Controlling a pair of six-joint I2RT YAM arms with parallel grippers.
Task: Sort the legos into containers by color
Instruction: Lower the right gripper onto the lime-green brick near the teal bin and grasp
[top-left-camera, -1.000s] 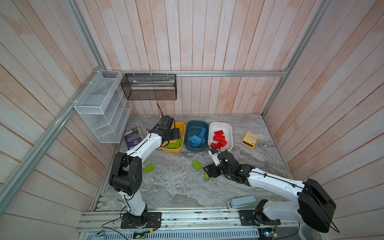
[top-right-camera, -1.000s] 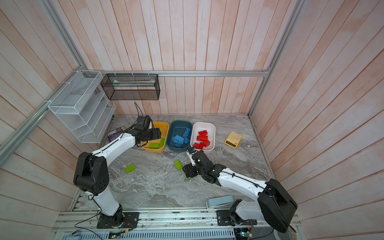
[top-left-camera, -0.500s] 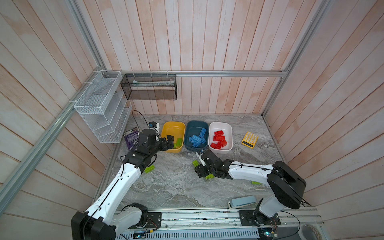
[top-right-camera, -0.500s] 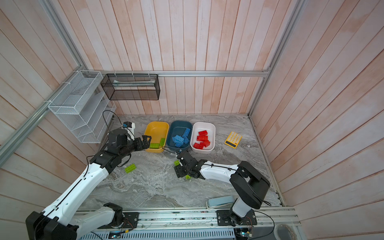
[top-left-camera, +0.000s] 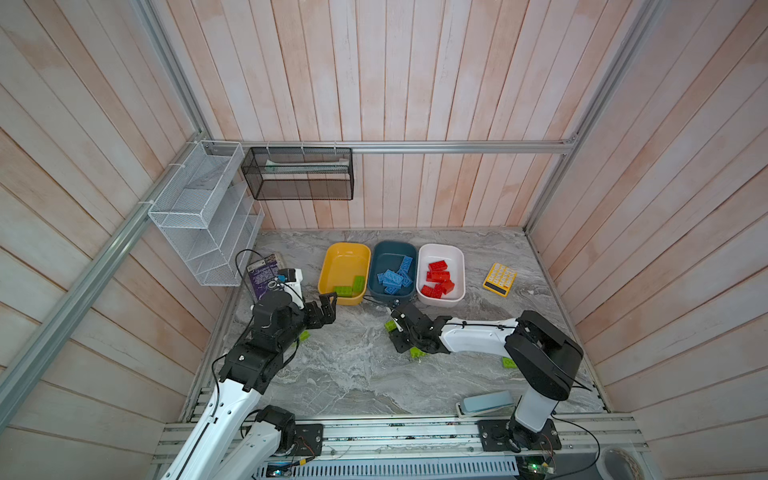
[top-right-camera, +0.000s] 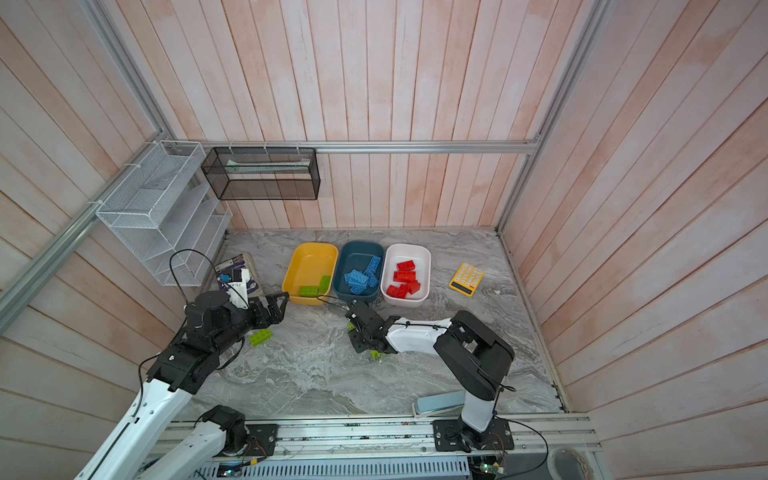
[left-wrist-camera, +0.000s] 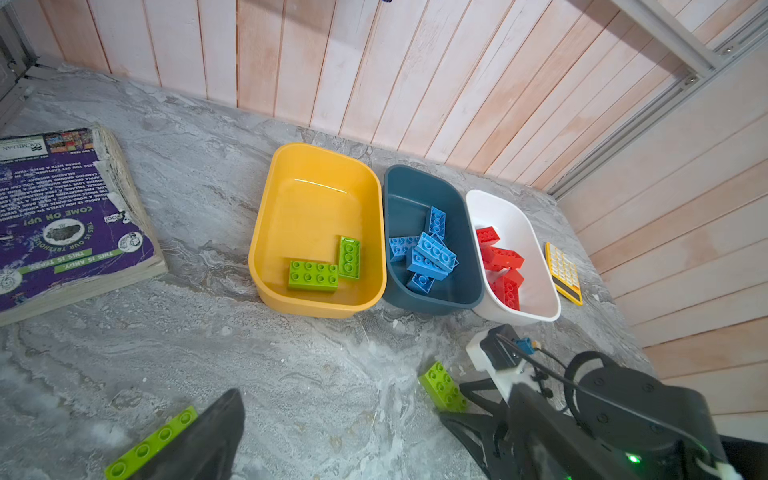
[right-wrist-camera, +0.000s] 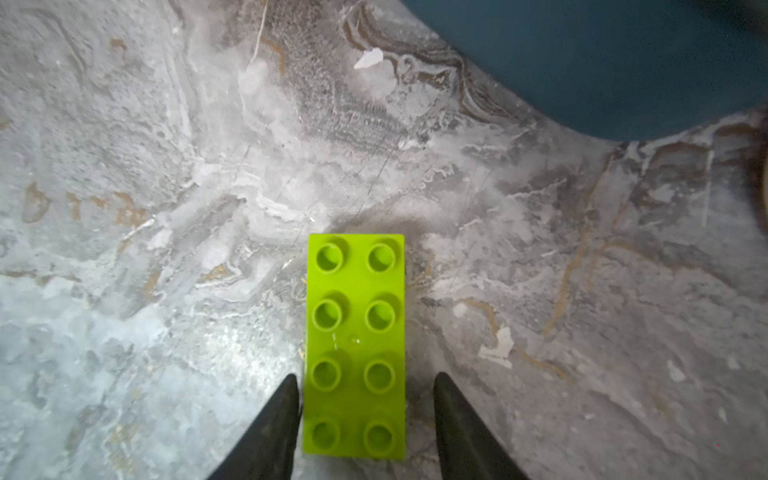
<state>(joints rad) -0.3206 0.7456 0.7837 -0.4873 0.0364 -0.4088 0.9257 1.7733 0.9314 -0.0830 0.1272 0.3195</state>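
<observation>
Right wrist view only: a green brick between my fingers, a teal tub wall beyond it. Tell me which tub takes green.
Observer: The yellow tub; two green bricks already lie in it.
Operator: Place it relative to the tub I see.
Observer: In both top views it sits directly left of the teal tub, side by side.
Operator: Report the other gripper.
Observer: The left gripper hangs open and empty just in front of the yellow tub.
</observation>
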